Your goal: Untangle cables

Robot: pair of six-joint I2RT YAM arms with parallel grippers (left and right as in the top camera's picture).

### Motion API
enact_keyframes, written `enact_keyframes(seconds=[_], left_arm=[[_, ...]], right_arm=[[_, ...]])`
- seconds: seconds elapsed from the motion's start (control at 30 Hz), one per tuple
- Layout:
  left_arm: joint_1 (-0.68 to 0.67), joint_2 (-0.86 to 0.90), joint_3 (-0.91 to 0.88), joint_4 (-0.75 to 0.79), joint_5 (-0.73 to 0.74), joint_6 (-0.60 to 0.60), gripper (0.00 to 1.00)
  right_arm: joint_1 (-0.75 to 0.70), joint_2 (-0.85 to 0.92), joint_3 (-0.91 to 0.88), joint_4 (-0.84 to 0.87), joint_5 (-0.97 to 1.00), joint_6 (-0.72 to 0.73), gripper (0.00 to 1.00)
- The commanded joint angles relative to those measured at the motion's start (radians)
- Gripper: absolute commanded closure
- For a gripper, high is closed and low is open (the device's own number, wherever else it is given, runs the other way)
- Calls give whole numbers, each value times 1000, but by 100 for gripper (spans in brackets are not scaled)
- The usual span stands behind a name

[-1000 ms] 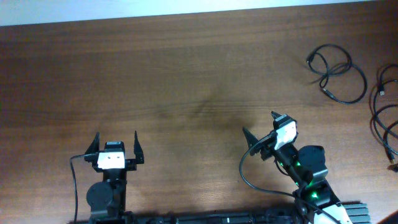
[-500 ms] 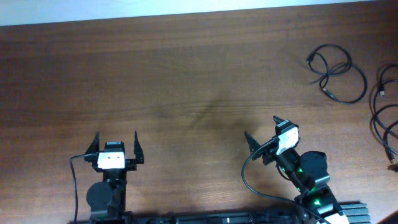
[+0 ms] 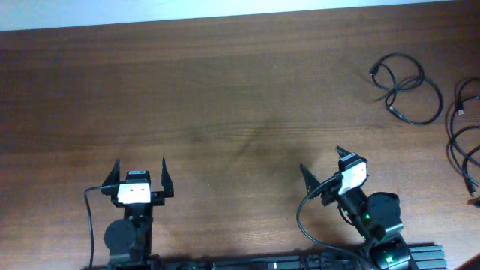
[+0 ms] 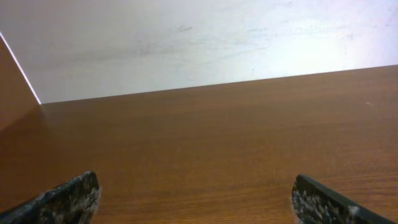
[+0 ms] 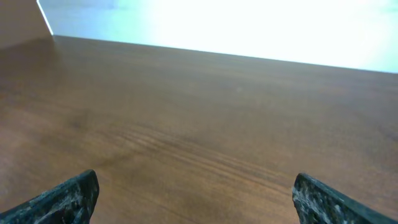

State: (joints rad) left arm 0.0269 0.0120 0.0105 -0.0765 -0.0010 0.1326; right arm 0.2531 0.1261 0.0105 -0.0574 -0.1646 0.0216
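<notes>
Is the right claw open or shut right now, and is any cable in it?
Open, empty. The right claw has its fingers spread wide with only table between them; the cables lie well away from it.

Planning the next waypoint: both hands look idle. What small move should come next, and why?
Probably extend the right hand forward and to its right, toward the cables. Both it and the left hand are open and empty near the front edge of the table, while the cables lie in the far right corner, closer to the right arm.
</notes>
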Motion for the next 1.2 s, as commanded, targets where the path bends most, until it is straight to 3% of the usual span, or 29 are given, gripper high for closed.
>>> enact_keyframes(seconds=[0.0, 0.9, 1.17], left_arm=[[6, -7, -2, -8, -3, -12, 1], [6, -7, -2, -8, -3, -12, 1], [6, -7, -2, -8, -3, -12, 1]], right_arm=[[0, -15, -5, -8, 32, -6, 1], [-111, -123, -5, -14, 71, -14, 1], [-290, -123, -5, -14, 61, 51, 1]])
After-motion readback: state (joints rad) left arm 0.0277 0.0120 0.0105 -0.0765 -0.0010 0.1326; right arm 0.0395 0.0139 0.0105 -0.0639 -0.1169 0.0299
